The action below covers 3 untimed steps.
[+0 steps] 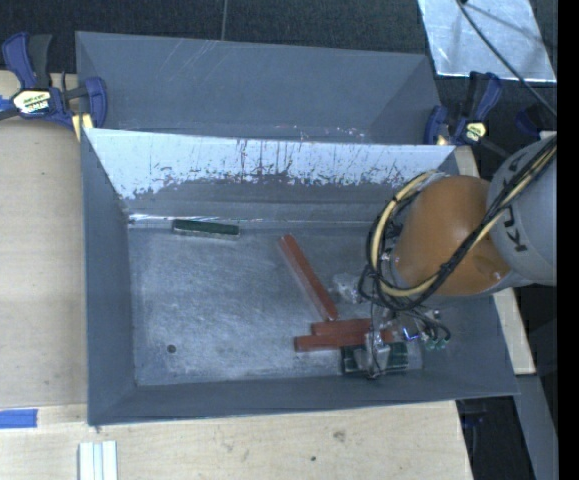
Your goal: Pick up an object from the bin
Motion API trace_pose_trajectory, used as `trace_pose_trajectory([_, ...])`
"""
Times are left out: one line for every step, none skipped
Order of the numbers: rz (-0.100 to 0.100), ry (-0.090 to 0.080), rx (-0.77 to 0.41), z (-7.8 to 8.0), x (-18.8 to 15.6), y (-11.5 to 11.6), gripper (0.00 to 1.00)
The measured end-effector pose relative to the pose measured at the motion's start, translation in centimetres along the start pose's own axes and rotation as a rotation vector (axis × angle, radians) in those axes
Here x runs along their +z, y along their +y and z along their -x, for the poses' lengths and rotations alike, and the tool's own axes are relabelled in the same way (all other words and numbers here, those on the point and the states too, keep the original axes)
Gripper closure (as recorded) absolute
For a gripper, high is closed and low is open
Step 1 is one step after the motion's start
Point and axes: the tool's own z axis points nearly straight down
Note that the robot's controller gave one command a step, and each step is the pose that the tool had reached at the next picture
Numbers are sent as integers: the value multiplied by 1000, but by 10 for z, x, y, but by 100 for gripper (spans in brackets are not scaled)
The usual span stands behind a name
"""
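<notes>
The grey metal bin (109,298) takes up the middle of the frame. At the upper left of its floor, along the back wall, a thin dark green stick (206,229) lies flat, well apart from everything else. Right of centre, a long reddish-brown strip (304,273) runs diagonally down to the right. Its lower end is near a shorter reddish-brown flat bar (324,338) that lies almost level at the lower right. A small dark green block (364,361) sits at that bar's right end, close to the front wall. The gripper (377,353) is down over this block, below the arm's orange cover (444,243). I cannot tell whether the claw is spread or pressed together.
</notes>
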Motion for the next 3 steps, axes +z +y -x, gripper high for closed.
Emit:
trace_pose_trajectory([0, 7, 3, -1, -2, -3, 100])
trace_pose_trajectory([-4, -5, -67, -1, -114, -9, 100])
trace_pose_trajectory([-3, -3, -95, 0, -153, -14, 100])
